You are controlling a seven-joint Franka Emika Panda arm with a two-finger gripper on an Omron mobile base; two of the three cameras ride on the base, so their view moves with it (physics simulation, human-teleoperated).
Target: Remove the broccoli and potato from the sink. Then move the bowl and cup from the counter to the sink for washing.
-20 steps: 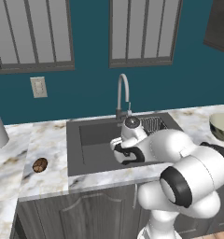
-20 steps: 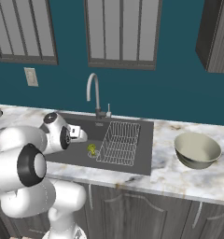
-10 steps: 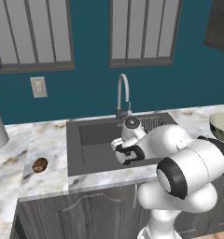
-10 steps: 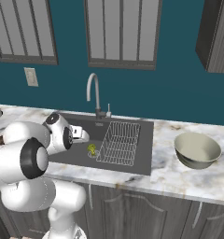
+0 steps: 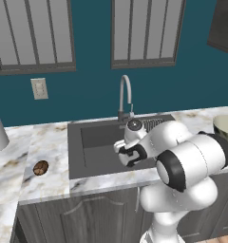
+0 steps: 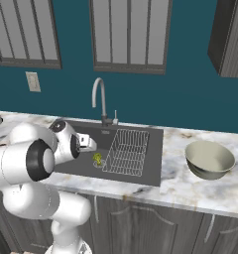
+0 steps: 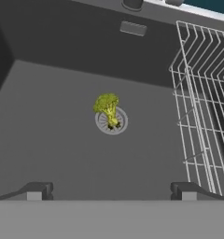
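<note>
- One broccoli [image 7: 107,106] lies on the sink [image 7: 58,140] drain.
- One potato [image 5: 40,167] and one bowl [image 6: 209,158] sit on the worktop [image 6: 190,186].
- Gripper [image 7: 111,191]: jaws spread wide, holding nothing.

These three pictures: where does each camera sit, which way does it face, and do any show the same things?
Left base view: behind the arm's left, facing the dark grey recessed sink; white arm at lower right; small reddish-brown potato on the counter.
Right base view: behind the arm's right, same sink; arm at lower left; wide cream bowl.
Hand view: on the hand, looking down into the basin; open fingers at bottom.
Shared: right base and hand views both show the tiny yellow-green broccoli and white wire rack.
</note>
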